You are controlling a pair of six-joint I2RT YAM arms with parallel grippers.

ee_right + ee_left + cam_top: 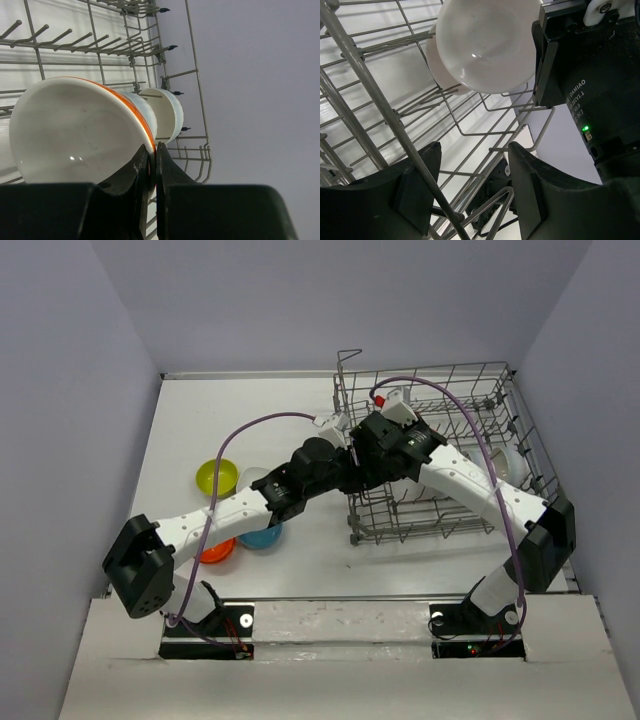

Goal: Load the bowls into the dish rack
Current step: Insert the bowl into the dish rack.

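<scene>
Rim of white-orange bowl (75,130) pinched in right gripper (153,165) (jaws nearly shut); left gripper (472,165) part open.

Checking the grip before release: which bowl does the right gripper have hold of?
The orange-backed bowl, white inside: the right gripper pinches its rim. The white bowl behind it sits untouched in the dish rack.

Grey dish rack (420,531); yellow-green bowl (216,477), blue bowl (262,538), orange-red bowl (218,553); white bowl (75,135) with orange edge.
</scene>
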